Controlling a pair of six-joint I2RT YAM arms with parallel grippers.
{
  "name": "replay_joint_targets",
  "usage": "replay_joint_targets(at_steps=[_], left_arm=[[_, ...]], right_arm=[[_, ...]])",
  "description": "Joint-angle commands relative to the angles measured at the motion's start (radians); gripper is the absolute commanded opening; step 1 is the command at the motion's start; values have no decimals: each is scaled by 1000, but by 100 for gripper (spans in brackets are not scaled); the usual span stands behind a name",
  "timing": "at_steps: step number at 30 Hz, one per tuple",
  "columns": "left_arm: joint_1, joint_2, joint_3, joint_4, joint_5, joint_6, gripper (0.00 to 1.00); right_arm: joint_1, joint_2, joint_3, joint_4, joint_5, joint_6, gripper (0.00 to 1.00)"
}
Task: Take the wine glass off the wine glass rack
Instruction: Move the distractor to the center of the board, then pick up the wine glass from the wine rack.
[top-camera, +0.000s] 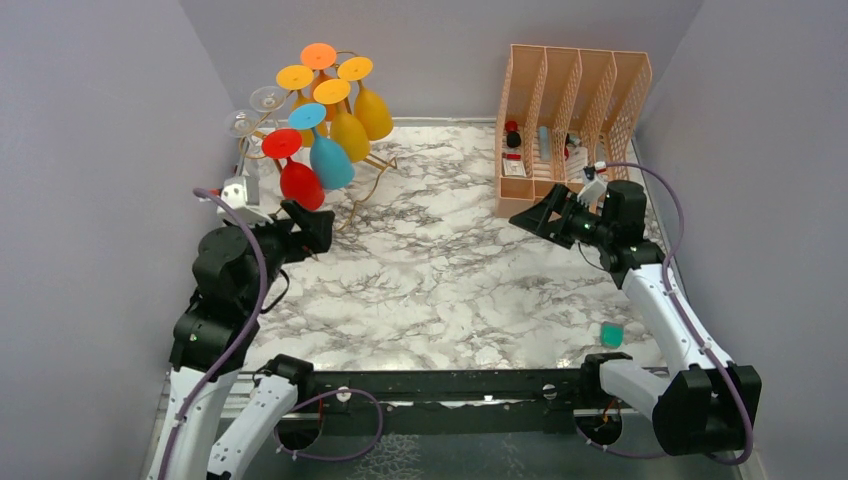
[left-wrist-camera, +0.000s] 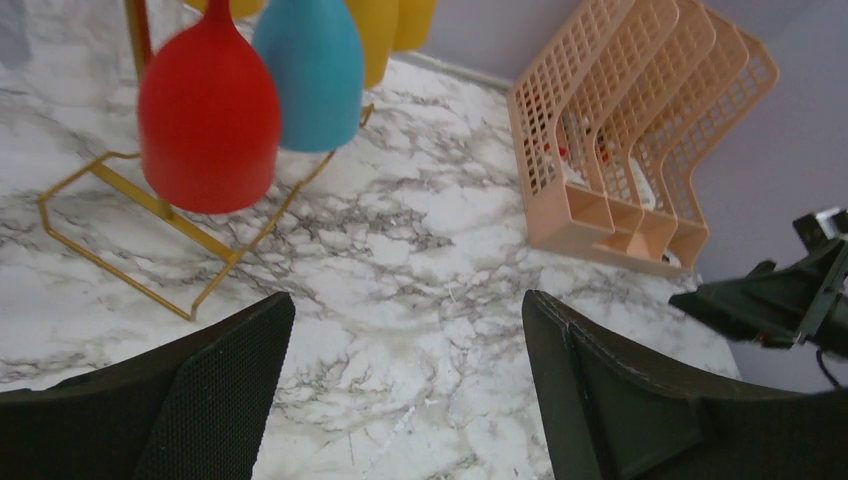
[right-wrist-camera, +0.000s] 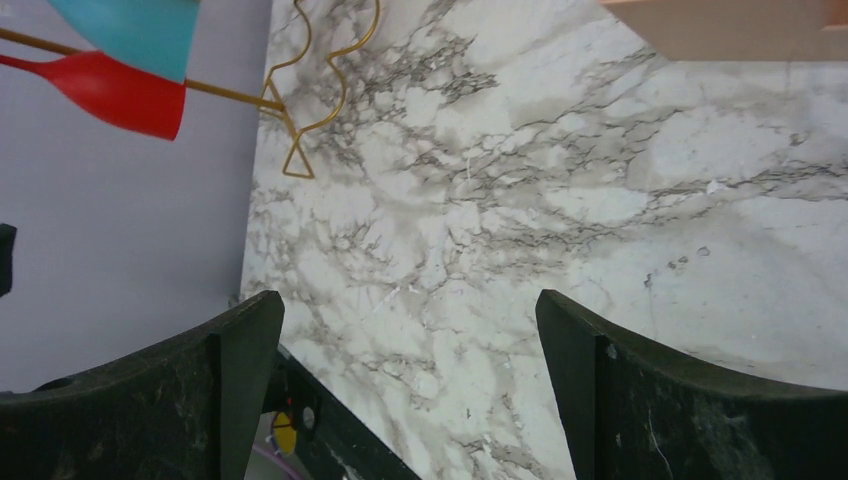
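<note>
Gold wire makes up the rack (left-wrist-camera: 137, 35), which stands at the far left of the marble bench (top-camera: 440, 270). It carries its glasses upside down, feet caught in the hooks on top and bowls hanging below. That way each glass probably has to be slid out along its hook rather than lifted straight up.

The red glass (top-camera: 300, 183) hangs lowest and nearest the arms, with the blue glass (top-camera: 330, 160) just beside it. Yellow and orange ones sit behind, and two clear glasses (top-camera: 255, 105) are out on the left side.

The left gripper (top-camera: 305, 228) sits high, just in front of the red glass, with its jaws spread wide and nothing between them. In its wrist view the red bowl is up and to the left of the gap, apart from both fingers. So this looks like the approach, with red the likely target because it is the easiest to reach.

The right gripper (top-camera: 530, 215) is also wide open and empty. It hovers by the peach organiser (top-camera: 570, 110) at the far right, well apart from the rack and out of the left arm's way.

The neighbouring bowls hang close, so a clumsy pull could knock the blue glass or tip the light rack.
</note>
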Motion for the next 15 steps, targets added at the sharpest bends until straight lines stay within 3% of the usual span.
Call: replay_joint_targets(at_steps=[1,6,10,15], left_arm=[[-2,113,225,-146,-180,-19,86],[-3,279,480,-287,-295,-15,86],[-3,423,672,-356,-304,0,84],[-2,535,768,-355,-330,23,82]], right_arm=[[0,-26,-21,32,-147,52,100],[1,-57,-41,12,-152,51,100],[1,-67,-44,-12,-148,35,100],[1,-73,-42,-27,-147,28,100]])
